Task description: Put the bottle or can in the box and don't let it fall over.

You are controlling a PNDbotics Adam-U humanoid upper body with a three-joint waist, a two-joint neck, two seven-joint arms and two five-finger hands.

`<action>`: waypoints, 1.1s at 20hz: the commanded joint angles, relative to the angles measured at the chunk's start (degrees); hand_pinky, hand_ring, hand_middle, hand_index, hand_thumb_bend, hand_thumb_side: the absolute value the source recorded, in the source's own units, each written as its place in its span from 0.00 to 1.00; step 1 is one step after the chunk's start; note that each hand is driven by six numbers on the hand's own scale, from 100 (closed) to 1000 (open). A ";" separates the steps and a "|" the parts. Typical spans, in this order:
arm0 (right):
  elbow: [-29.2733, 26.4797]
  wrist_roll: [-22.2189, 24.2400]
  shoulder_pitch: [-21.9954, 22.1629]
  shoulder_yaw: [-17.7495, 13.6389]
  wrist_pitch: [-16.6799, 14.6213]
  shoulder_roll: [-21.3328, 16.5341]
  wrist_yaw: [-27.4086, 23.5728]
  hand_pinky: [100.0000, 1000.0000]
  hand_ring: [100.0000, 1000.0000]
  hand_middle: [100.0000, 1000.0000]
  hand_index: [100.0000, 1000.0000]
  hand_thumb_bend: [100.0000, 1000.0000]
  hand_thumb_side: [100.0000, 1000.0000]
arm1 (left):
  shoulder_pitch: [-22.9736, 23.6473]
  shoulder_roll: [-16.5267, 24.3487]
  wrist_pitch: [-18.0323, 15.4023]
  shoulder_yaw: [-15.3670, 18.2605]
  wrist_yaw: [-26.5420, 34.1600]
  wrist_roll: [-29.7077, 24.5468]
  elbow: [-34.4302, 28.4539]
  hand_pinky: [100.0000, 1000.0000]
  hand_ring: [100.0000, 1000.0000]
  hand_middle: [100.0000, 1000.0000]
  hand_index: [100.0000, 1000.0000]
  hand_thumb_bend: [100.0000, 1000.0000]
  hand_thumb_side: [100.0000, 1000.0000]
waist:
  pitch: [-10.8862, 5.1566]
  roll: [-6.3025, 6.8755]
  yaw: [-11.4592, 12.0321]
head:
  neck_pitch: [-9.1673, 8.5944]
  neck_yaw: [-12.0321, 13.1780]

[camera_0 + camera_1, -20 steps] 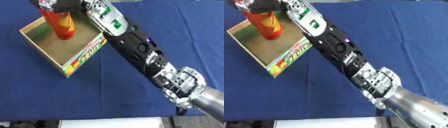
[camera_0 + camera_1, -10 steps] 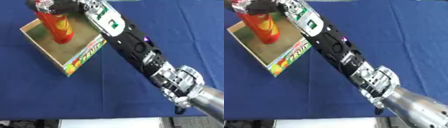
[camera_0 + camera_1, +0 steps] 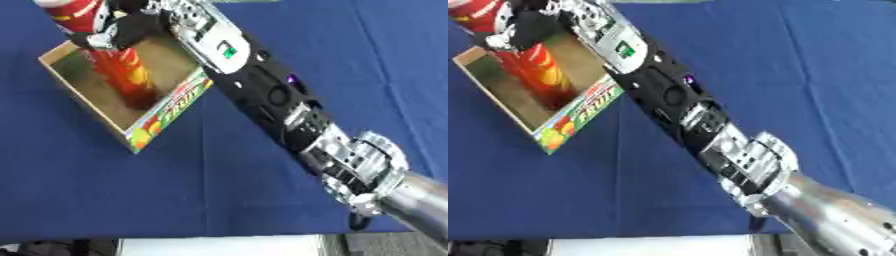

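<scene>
Blue tablecloth (image 3: 105, 200) covers the whole work surface; a pale strip shows along the near edge.

Right arm (image 3: 289, 115), black with silver joints, runs diagonally from the lower right corner to the upper left. Green light on the forearm housing, small purple one further down.

Cardboard box (image 3: 175, 102), open-topped, sits at upper left on the cloth, turned at an angle. Brown floor with green walls inside; the near outer wall carries a colourful fruit print with white lettering on green.

Tall can (image 3: 114, 70), red and orange with yellow flame-like markings, stands inside the box. Its base rests on the box floor close to the near printed wall. Body leans slightly, top toward the upper left. The top end shows red with a white band.

Right hand (image 3: 122, 30) is at the upper part of the can, dark fingers curled round it just below the top band, grasping it. Contact is clear in both eye views; the thumb side is hidden behind the can.

Left hand does not appear in either view.
</scene>
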 commanded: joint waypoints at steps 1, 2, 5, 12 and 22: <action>-1.73 -0.39 -0.99 -0.55 -0.01 -0.88 -1.42 0.99 1.00 1.00 1.00 0.42 0.00 | -0.83 1.75 -0.21 0.53 0.08 -0.22 -0.69 0.73 0.92 0.89 0.89 0.48 1.00 | -0.77 0.66 -0.01 | 0.31 0.07; -2.13 -0.44 -0.93 -0.51 0.02 -1.17 -1.93 0.99 1.00 1.00 1.00 0.43 0.00 | -0.78 1.79 -0.21 0.54 0.07 -0.22 -0.67 0.73 0.92 0.89 0.89 0.48 1.00 | -0.81 0.69 -0.07 | 0.30 0.12; -3.88 -0.16 -0.66 -0.29 0.23 -2.10 -3.63 0.99 1.00 1.00 1.00 0.46 0.00 | -0.58 1.95 -0.20 0.60 0.05 -0.21 -0.57 0.73 0.92 0.89 0.89 0.48 1.00 | -0.93 0.80 -0.31 | 0.31 0.28; -7.09 -0.15 0.00 -0.86 1.20 -4.22 -6.60 0.98 1.00 1.00 1.00 0.49 0.00 | -0.02 2.37 -0.35 0.81 0.12 -0.11 -0.40 0.73 0.92 0.89 0.89 0.48 1.00 | -1.40 1.31 -1.15 | 0.31 0.90; -12.67 -3.17 1.02 -2.42 2.77 -8.36 -9.93 0.92 1.00 1.00 0.98 0.51 0.00 | 0.79 2.91 -0.51 0.99 0.16 0.06 -0.19 0.73 0.92 0.89 0.89 0.48 1.00 | -1.96 2.25 -2.69 | 0.31 1.87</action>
